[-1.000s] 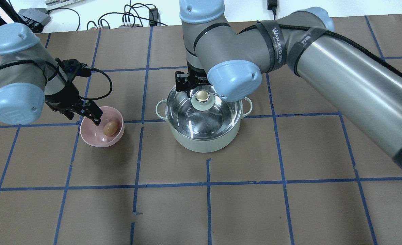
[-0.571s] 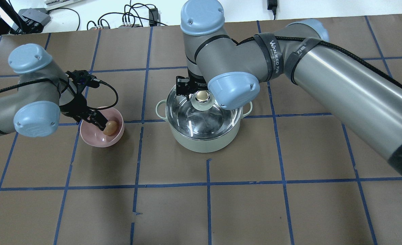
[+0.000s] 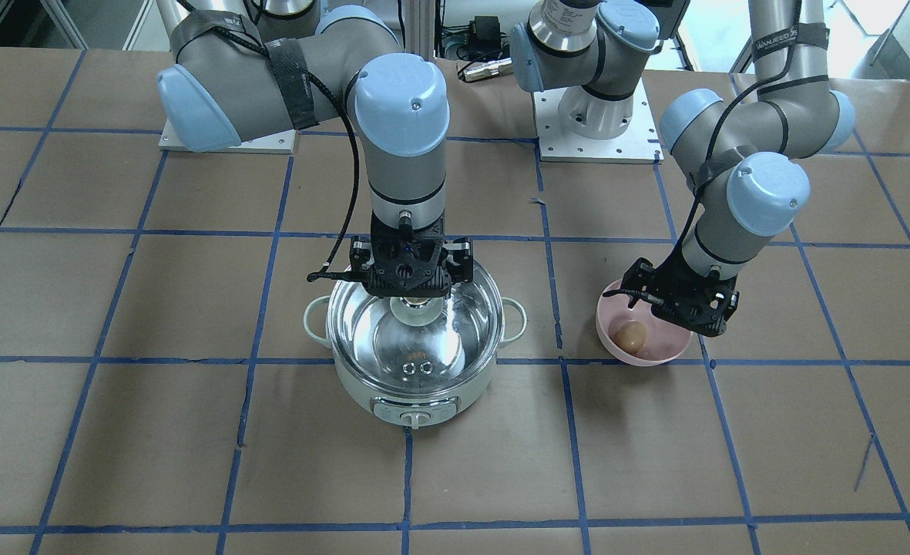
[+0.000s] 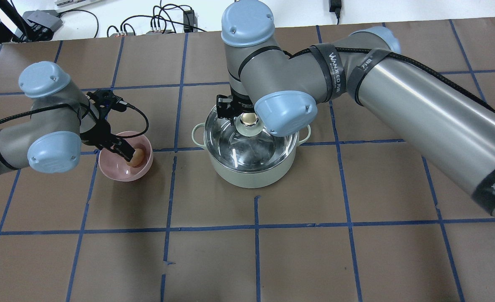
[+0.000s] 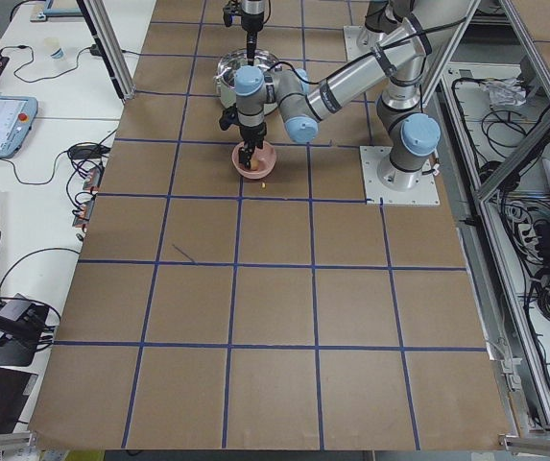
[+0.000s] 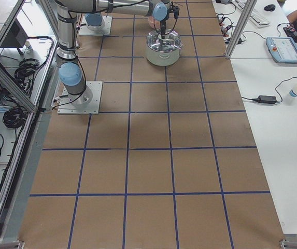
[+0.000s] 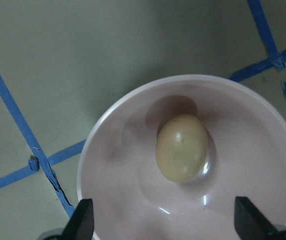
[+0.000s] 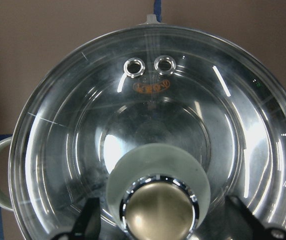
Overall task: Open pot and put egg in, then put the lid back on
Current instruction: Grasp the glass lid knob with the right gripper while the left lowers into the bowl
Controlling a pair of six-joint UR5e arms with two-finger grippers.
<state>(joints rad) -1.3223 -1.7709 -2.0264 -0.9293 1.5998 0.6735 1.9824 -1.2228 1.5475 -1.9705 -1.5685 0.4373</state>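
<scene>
- The lid [image 8: 147, 115] sits closed on the pot [image 4: 251, 174], which stands near the middle of the table [image 4: 314, 251]. Its two vent holes are at the 12 o'clock edge in the right wrist view.
- The right hand [image 8: 165, 222] is straight above the lid's knob [image 8: 158, 212]. Its fingers are spread wide at 9 and 3 o'clock of the knob, with clear gaps on both sides, and it grips nothing.
- The knob lies right on the line between those fingers. I judge that the lift needs only a short drop and a squeeze, with no sideways correction.
- The egg [image 7: 181, 147] lies in the pink bowl [image 7: 123, 200], at about 9 o'clock from the pot in the overhead view and well apart from it.
- The left hand [image 7: 165, 222] hovers over the bowl, fingers wide and empty. It is by far the nearer hand to the egg.
- In the left wrist view the egg's long axis runs roughly 12 to 6 o'clock and the fingers stand at 9 and 3. A close would therefore pinch across its narrow waist, which looks like the safer hold on a rounded shell.
- The egg sits toward 12 o'clock of the finger line in that view, so the hand probably has to shift that way as it descends.
- The lid has to come off first; the egg's carry runs toward 3 o'clock in the overhead view, into the pot.
</scene>
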